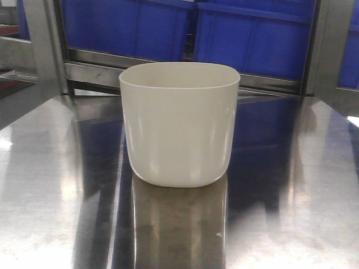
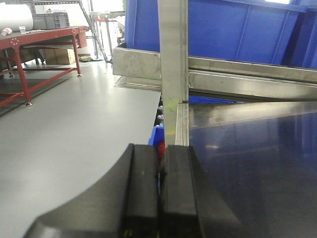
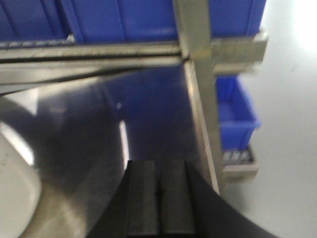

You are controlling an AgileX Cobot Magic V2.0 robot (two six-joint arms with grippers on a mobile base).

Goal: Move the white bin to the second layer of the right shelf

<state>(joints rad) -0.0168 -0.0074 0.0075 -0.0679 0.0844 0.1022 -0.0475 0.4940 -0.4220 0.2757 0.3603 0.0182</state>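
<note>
The white bin (image 1: 178,123) stands upright in the middle of the shiny steel tabletop (image 1: 50,185) in the front view, mouth up, with no gripper touching it. A blurred part of the white bin (image 3: 15,193) shows at the lower left of the right wrist view. My left gripper (image 2: 161,171) is shut with nothing in it, at the table's left edge. My right gripper (image 3: 159,186) is shut and empty too, over the table near its right edge, right of the bin. The right shelf second layer is out of view.
Behind the table stand steel rack rails (image 1: 101,70) and uprights (image 2: 173,64) holding blue crates (image 1: 252,33). A lower blue crate (image 3: 235,116) sits on a roller level right of the table. A red-framed bench (image 2: 34,54) stands on the grey floor at far left.
</note>
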